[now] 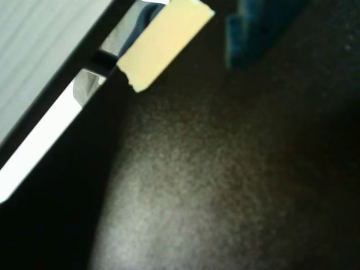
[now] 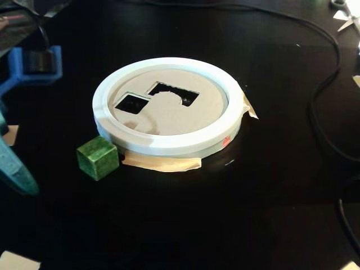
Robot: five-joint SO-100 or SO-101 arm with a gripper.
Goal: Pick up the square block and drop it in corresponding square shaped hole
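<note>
A green cube (image 2: 98,158) sits on the black table, touching the front left of a white round sorter (image 2: 169,143). The sorter's grey top has a square hole (image 2: 132,103) and a larger odd-shaped hole (image 2: 174,93). In the wrist view neither the cube nor the sorter shows. Only a blurred blue part (image 1: 259,28) at the top right may belong to my gripper, and its jaws cannot be made out. In the fixed view a teal arm part (image 2: 14,169) enters at the left edge, left of the cube and apart from it.
Tan tape (image 2: 163,163) holds the sorter to the table. A blue camera mount on the arm shows at the back left. Black cables (image 2: 323,101) run along the right side. The wrist view shows a tape strip (image 1: 163,42) near the table's edge (image 1: 84,67).
</note>
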